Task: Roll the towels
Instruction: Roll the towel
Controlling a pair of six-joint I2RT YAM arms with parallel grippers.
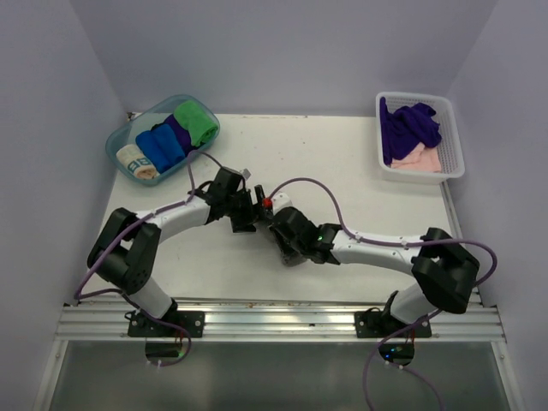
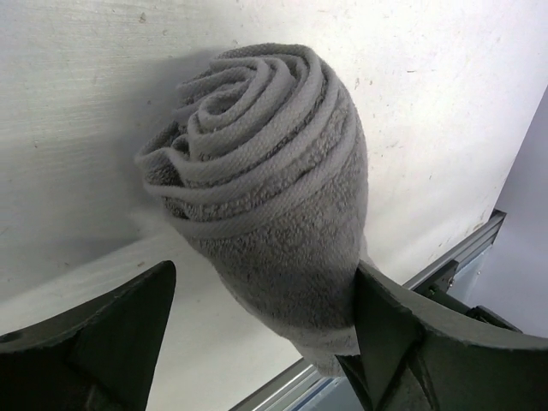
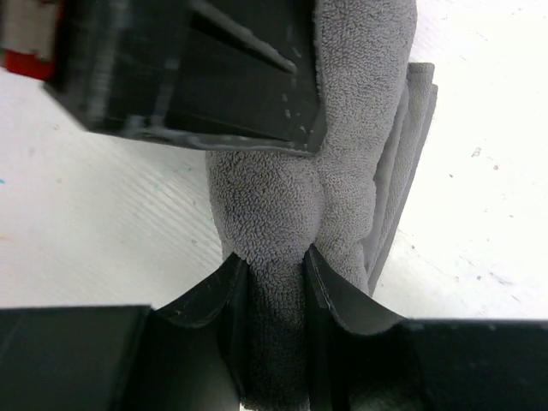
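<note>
- The grey towel is rolled into a tight spiral. It lies at the middle of the white surface, where the 2 arms meet in the top view.
- The left gripper stands wide open around the roll and grips nothing. Its finger at the lower right of the left wrist view touches the towel's side, and the finger at the lower left stands apart from it.
- The right gripper is closed on one end of the grey towel, with a fold of terry pinched between its 2 fingers at the bottom of the right wrist view.
- A white basket at the upper right of the top view holds a crumpled purple towel and a pink towel.
- A clear bin at the upper left holds rolled cloths in green, blue, purple and a pale colour.
</note>
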